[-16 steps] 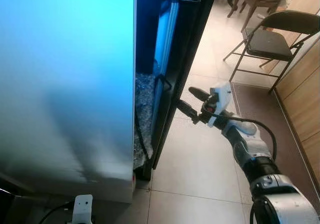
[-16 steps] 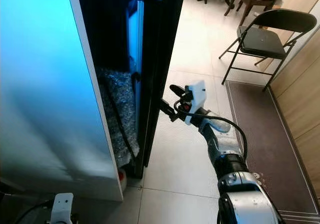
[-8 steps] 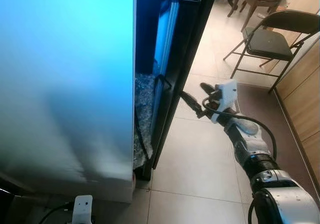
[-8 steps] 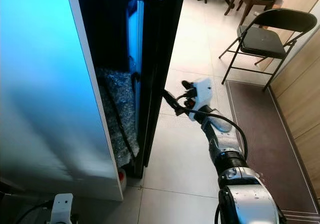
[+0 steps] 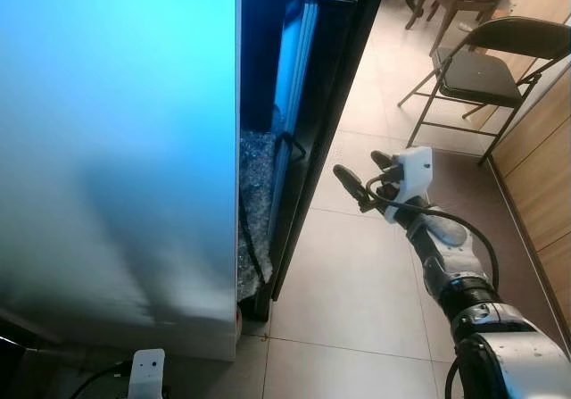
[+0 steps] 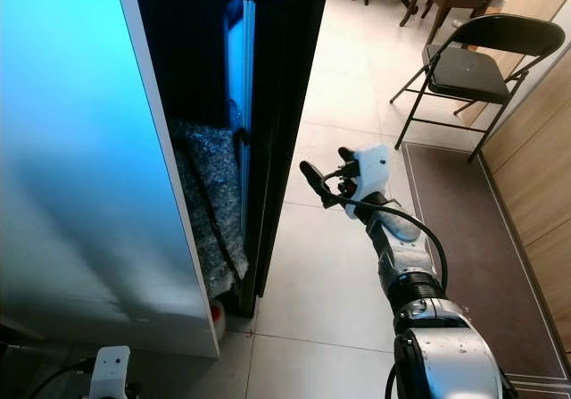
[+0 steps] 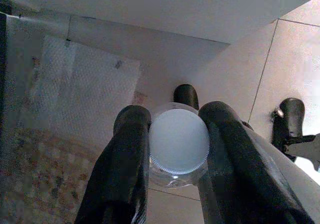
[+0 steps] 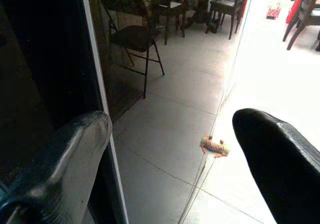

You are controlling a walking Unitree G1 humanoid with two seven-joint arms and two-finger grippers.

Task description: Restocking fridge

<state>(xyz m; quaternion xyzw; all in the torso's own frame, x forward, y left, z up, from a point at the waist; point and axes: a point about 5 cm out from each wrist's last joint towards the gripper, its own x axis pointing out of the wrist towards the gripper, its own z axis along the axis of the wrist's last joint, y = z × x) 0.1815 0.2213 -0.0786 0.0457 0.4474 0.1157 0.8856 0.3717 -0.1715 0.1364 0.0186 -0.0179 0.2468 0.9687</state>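
my right claw (image 5: 364,174) gaping, empty | fridge door (image 5: 326,87) edge just left, mid-frame, vertical | left claw (image 7: 172,156) clamps bottle (image 7: 178,141), probably

right gripper (image 5: 361,174) lifted and drawn back from the fridge door (image 5: 326,104) edge, now apart

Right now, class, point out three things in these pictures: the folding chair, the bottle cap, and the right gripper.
folding chair (image 5: 480,76), left eye view, on the black seat.
bottle cap (image 7: 179,140), left wrist view, middle of the round white top.
right gripper (image 6: 328,176), right eye view, midway between its black fingertips.
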